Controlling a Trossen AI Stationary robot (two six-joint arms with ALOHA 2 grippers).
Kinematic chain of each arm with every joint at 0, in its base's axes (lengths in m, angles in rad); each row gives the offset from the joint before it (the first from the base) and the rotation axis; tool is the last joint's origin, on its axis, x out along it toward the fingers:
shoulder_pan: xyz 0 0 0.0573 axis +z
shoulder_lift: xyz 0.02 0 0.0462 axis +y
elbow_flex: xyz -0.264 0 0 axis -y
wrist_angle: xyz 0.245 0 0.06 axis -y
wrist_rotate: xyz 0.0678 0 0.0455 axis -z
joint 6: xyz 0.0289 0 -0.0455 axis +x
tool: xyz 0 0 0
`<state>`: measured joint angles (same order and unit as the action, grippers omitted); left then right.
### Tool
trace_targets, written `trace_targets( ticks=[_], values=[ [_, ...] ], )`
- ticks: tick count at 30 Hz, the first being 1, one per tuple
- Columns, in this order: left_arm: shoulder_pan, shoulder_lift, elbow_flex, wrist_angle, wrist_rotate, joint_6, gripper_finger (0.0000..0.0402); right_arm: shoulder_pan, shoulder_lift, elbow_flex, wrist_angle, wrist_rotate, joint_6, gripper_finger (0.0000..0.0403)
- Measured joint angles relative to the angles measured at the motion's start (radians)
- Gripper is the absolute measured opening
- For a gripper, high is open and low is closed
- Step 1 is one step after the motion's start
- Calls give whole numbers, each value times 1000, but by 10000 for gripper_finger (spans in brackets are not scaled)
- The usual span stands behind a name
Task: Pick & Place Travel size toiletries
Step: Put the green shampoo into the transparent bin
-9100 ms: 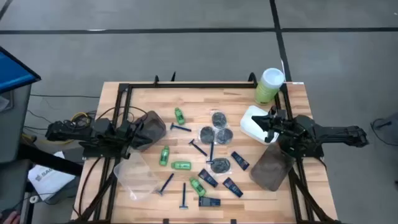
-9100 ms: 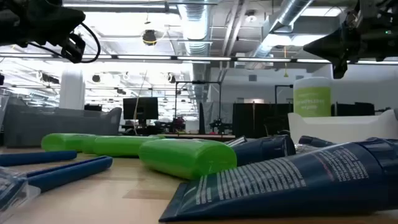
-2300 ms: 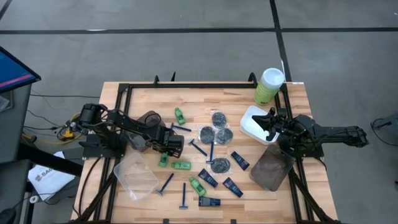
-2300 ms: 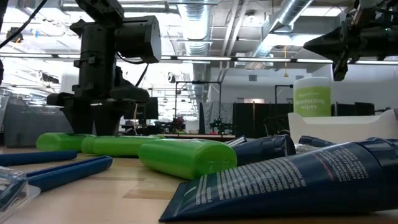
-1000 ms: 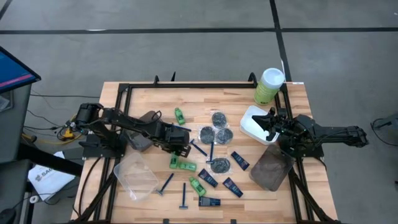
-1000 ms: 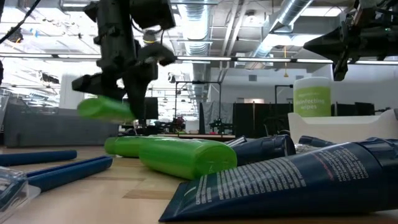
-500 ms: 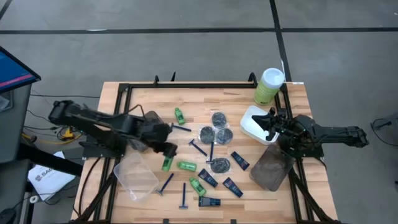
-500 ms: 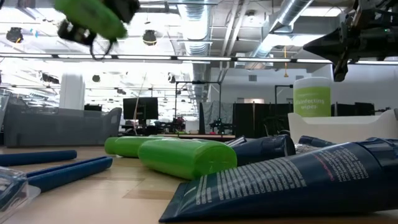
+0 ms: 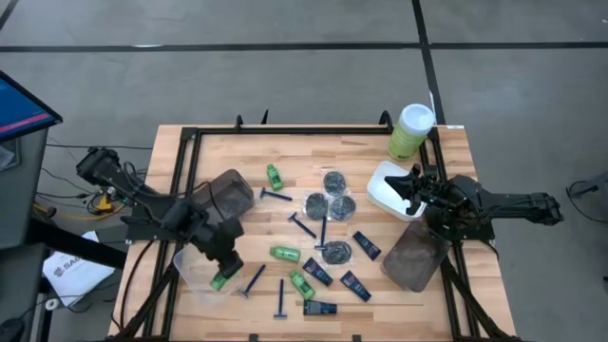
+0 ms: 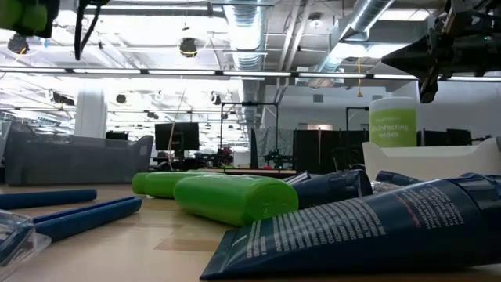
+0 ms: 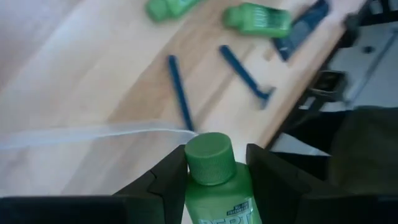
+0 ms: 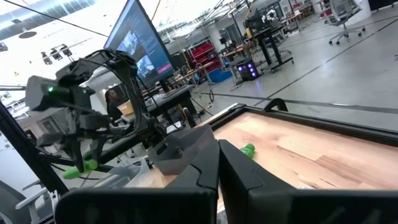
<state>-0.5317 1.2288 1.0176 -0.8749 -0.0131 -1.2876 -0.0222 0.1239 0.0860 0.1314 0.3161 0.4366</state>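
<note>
Gripping a bright green mini bottle (image 11: 217,180) with ribbed screw cap, the left gripper (image 9: 221,271) hovers above the clear tub (image 9: 195,269); right gripper (image 9: 410,193) closed, idle over the white tub (image 9: 380,186)

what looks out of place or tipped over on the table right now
The smoky tub near the left gripper stands upright, as does another by the right gripper. Toiletries lie scattered mid-table.
</note>
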Motion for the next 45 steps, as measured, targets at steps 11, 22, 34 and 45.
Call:
trace_targets(
  ticks=[11,22,34,45],
  values=[
    [-99,136,0,-107,-40,0,146,0,0,0,-8,0,0,0],
    [-152,231,-67,-97,-35,23,147,0,0,0,-15,0,-1,0],
    [-146,229,-158,-10,-31,23,147,0,0,0,-23,0,0,0],
    [-146,229,-197,13,-18,26,153,0,0,0,-27,0,-1,0]
  ],
)
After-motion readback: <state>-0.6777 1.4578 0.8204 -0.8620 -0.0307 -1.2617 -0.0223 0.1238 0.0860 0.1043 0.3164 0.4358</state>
